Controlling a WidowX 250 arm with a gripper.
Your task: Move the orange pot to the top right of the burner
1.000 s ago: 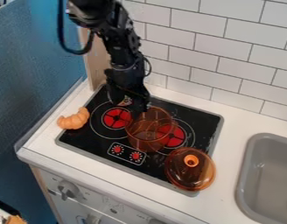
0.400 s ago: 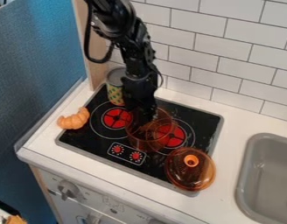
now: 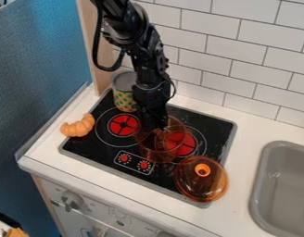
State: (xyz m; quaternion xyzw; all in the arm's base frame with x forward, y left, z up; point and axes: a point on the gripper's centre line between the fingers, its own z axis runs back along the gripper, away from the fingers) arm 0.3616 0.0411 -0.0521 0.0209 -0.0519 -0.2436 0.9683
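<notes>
Camera view: my gripper point(image 3: 158, 126) is hanging down at the back-left part of the orange pot's mouth, and the orange pot point(image 3: 155, 152) sits right under and just in front of me, upright on the black cooktop point(image 3: 102, 155). Can't tell if I'm open, closed or actually gripping the rim, sorry, it's all black on dark down there. Progress-wise I'd call it early days: I'm at the pot, so the getting-there part looks done, but the move itself isn't. The pot is around the middle of the cooktop, partly over the red burner point(image 3: 190, 144) to my right in the picture, and I read the goal as farther back and to the right of where I am. So what's left, imo: be sure of a hold on the rim, lift or slide it back-right, set it down flat, let go, back off. The can point(image 3: 123, 98) is behind me on the left, the croissant point(image 3: 78, 127) farther out left, neither in the way of that move. The lid point(image 3: 198, 185) is in front of me to the right, close to the pot, so I'd head away from it.
</notes>
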